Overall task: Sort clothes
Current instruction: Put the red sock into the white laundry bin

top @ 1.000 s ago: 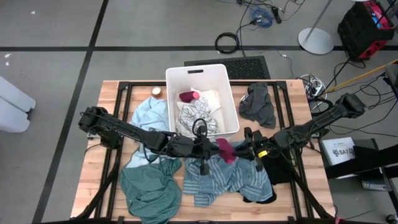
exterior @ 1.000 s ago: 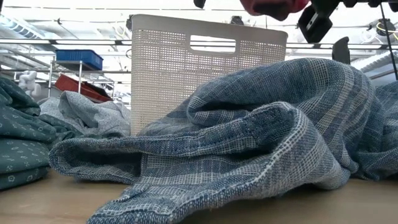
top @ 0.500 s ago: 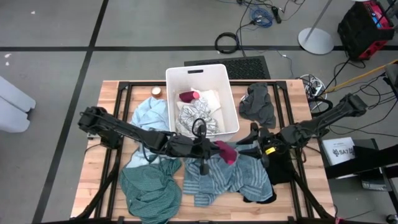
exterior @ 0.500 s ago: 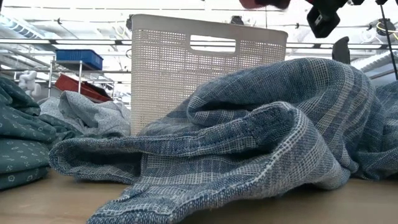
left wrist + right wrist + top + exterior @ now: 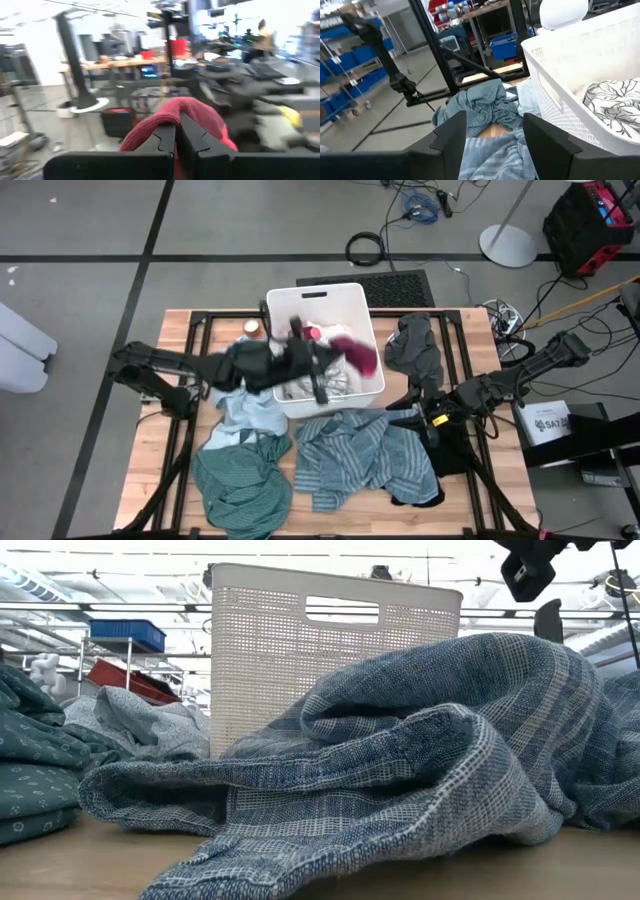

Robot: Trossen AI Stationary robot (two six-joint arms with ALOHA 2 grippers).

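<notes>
My left gripper [image 5: 335, 348] is raised over the white bin [image 5: 318, 292] and shut on a maroon piece [image 5: 362, 356], which also bulges past its fingertips in the left wrist view [image 5: 192, 112]. My right gripper [image 5: 404, 408] hovers open by the bin's right near corner with nothing between its fingers [image 5: 490, 137]. A white piece with a grey pattern [image 5: 340, 385] lies in the bin. On the table lie a blue-grey striped piece [image 5: 355, 455], a teal piece [image 5: 240, 485], a light blue piece [image 5: 250, 408], a dark grey piece [image 5: 415, 348] and a black piece [image 5: 440, 470]. My left gripper pinches the maroon piece between its two shut fingers, with a bunched fold [image 5: 170, 116] rising just past the fingertips. The fingers come about level from the table's left side. The piece [image 5: 366, 364] is lifted clear and droops beyond the fingers, above the bin.
A small round thing [image 5: 251, 327] sits left of the bin's far corner. A black frame [image 5: 200, 320] runs around the tabletop. Bare wood shows along the left edge [image 5: 150, 470] and the near right edge [image 5: 490, 500].
My left gripper has swung up and toward the table's far edge, from above the striped piece to above the bin, carrying the maroon piece clear. My right gripper has drawn back a little toward the right edge, away from the maroon piece.
</notes>
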